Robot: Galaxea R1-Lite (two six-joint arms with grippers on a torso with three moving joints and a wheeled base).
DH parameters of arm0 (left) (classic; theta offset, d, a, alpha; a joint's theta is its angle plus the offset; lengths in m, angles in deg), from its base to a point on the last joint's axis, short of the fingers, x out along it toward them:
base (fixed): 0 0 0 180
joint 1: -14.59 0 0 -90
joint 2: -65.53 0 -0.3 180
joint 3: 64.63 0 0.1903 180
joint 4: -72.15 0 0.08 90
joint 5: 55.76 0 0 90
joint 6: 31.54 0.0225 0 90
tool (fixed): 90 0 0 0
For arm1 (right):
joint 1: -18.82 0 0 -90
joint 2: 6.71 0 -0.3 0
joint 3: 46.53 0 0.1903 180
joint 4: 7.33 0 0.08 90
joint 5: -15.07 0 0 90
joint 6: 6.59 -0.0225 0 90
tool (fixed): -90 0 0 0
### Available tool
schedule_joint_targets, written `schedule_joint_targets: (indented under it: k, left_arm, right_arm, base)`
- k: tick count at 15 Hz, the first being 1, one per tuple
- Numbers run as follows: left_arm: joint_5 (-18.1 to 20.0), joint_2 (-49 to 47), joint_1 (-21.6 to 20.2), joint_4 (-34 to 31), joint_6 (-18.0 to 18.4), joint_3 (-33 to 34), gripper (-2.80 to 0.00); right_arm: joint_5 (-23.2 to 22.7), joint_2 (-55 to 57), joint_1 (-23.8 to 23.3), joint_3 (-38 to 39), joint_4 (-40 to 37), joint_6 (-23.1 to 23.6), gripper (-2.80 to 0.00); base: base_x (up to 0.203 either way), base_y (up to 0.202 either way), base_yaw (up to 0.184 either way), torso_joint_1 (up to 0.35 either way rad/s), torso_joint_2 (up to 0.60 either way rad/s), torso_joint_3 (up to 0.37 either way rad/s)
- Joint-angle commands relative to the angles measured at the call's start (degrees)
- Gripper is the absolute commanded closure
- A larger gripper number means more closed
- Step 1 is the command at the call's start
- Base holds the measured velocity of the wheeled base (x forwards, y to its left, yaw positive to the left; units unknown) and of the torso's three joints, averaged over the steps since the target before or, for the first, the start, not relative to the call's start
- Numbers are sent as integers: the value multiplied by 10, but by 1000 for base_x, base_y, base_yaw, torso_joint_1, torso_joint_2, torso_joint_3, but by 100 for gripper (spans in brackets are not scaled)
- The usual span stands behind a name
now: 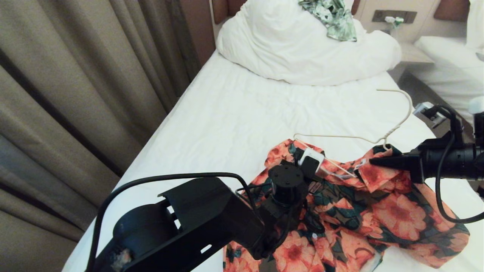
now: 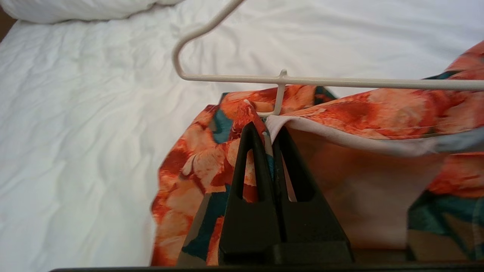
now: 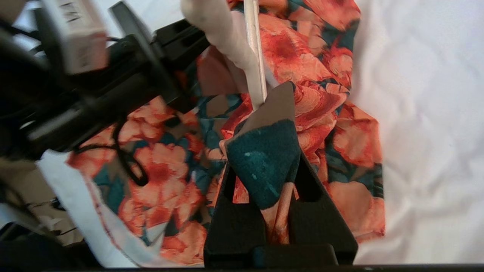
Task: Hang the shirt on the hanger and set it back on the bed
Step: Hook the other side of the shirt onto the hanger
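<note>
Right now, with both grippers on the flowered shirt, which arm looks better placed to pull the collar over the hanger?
Probably the left. The right gripper is shut on the shirt at the collar, right beside the hanger wire. The left gripper is shut on the shirt's edge under the hanger's end, pulling it.

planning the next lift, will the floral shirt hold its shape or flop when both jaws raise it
Probably floppy: the shirt lies crumpled in soft folds on the bed. It likely sags between the left gripper and right gripper, both pinching fabric. It looks thin and light, so it may slide along the hanger.
</note>
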Motion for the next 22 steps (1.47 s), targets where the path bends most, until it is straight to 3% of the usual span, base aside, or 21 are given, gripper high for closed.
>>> schedule_joint_targets:
  k: [1, 7, 11, 22]
  left_arm:
    - [-2, 14, -23, -14, 1, -4, 0]
    - [0, 30, -83, -20, 5, -8, 0]
    - [0, 39, -97, -36, 9, -41, 0]
    - [-2, 161, -74, -32, 8, 1, 0]
  right_arm:
    - [-30, 9, 1, -6, -7, 3, 0]
    - [-51, 15, 4, -4, -36, 17, 0]
    - [-56, 15, 7, -5, -52, 35, 0]
    - [-58, 25, 31, -41, -93, 38, 0]
  base:
    - [0, 0, 0, 0, 0, 0]
    - [0, 0, 0, 0, 0, 0]
    - [0, 0, 0, 0, 0, 0]
    - [0, 0, 0, 0, 0, 0]
